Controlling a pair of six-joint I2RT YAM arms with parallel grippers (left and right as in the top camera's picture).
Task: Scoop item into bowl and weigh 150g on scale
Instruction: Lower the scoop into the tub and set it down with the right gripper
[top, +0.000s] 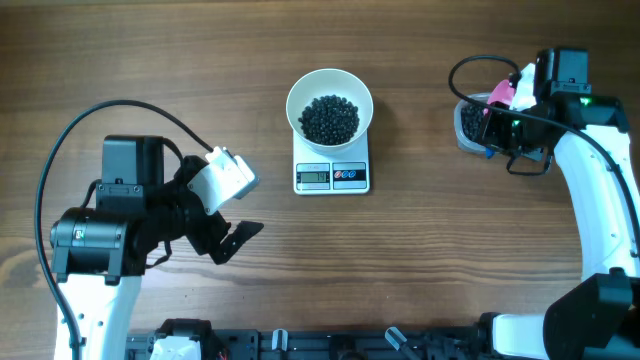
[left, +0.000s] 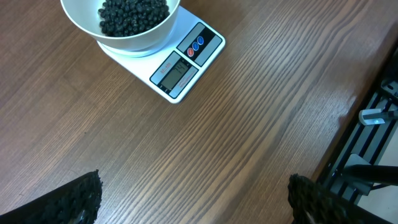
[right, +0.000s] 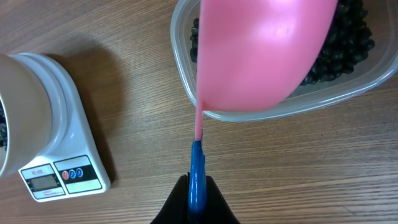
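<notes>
On the scale (top: 332, 176) sits the white bowl (top: 294, 100), a pile of black beads (top: 329, 118) inside it. Right of the scale, the right gripper (right: 197, 186) has its fingers clamped on the blue handle of a pink scoop (right: 261, 56), which hangs over a clear tub (right: 354, 90) of more beads. Left of the scale, the left gripper (left: 196, 205) hovers above the tabletop (top: 420, 260), fingers (left: 78, 199) spread wide.

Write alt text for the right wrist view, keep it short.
A pink scoop on a blue handle, clamped in the right fingers, hangs over a clear tub of black beads. At left on the wood table, a white scale carries a white bowl, which is cut off by the frame edge.
</notes>
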